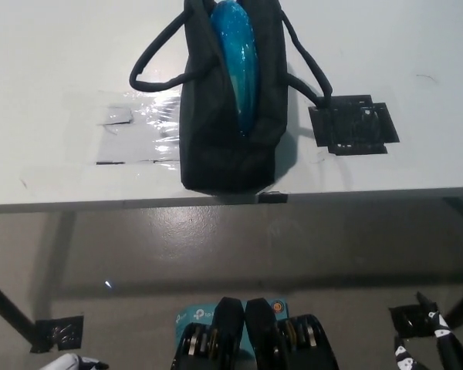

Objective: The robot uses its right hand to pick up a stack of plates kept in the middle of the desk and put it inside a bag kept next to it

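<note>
The robot's black right hand point(430, 347) sits at the bottom right corner of the frame, below the desk edge and over the floor; it holds nothing, and only part of it shows, but its fingers are clearly spread. The white left hand point(76, 361) just peeks in at the bottom left edge, too little of it visible to judge its state.

Up at the top centre of the frame, the black bag point(230, 116) stands on the white desk point(54, 62), near its front edge. The stack of blue plates point(238, 58) sits on edge inside the bag's open top. The bag's handles point(158, 54) loop out to either side. A black tape patch point(353, 125) lies on the desk just right of the bag, and a clear tape patch point(139, 127) lies just left of it.
</note>
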`<state>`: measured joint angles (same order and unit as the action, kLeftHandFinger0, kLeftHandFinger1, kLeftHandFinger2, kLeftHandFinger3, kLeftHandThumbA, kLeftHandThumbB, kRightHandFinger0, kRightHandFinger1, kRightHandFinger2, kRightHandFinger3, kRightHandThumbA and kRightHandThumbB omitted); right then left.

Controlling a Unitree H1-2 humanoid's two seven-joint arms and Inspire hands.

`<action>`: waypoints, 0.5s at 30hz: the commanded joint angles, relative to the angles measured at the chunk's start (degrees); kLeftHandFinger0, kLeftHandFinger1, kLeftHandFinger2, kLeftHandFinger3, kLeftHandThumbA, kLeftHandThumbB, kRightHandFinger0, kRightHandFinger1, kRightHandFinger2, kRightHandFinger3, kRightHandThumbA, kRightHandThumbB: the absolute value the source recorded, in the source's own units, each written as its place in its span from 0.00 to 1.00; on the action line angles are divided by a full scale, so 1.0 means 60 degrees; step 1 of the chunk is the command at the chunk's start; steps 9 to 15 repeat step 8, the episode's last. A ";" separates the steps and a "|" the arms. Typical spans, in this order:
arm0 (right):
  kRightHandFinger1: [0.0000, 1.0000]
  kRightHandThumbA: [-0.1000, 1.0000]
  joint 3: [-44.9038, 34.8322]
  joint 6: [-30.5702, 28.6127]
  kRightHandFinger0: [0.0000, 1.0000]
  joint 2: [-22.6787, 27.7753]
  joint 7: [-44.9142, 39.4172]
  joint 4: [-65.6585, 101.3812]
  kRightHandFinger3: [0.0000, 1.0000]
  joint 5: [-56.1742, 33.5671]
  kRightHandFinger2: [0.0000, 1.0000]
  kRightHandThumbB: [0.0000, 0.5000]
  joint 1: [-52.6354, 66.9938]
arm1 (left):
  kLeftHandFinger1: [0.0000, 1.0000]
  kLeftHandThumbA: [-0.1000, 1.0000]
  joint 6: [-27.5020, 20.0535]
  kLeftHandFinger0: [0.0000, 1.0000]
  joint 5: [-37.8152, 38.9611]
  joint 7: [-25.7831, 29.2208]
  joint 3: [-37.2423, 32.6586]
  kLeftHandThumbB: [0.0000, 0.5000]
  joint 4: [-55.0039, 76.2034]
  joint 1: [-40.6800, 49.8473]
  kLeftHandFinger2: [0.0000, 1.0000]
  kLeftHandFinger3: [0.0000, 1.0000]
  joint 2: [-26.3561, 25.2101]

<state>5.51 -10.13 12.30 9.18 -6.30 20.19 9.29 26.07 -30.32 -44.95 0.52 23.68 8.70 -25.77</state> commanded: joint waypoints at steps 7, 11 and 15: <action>1.00 0.45 -0.0397 -0.1783 0.85 -0.0036 0.1044 0.0219 1.00 0.0540 1.00 0.53 0.0036 | 0.75 0.35 0.0143 0.77 0.0255 0.0320 0.0489 0.00 0.0547 0.0309 0.86 0.96 -0.0229; 1.00 0.45 -0.0397 -0.1783 0.85 -0.0036 0.1044 0.0219 1.00 0.0540 1.00 0.53 0.0036 | 0.75 0.35 0.0143 0.77 0.0255 0.0320 0.0489 0.00 0.0547 0.0309 0.86 0.96 -0.0229; 1.00 0.45 -0.0397 -0.1783 0.85 -0.0036 0.1044 0.0219 1.00 0.0540 1.00 0.53 0.0036 | 0.75 0.35 0.0143 0.77 0.0255 0.0320 0.0489 0.00 0.0547 0.0309 0.86 0.96 -0.0229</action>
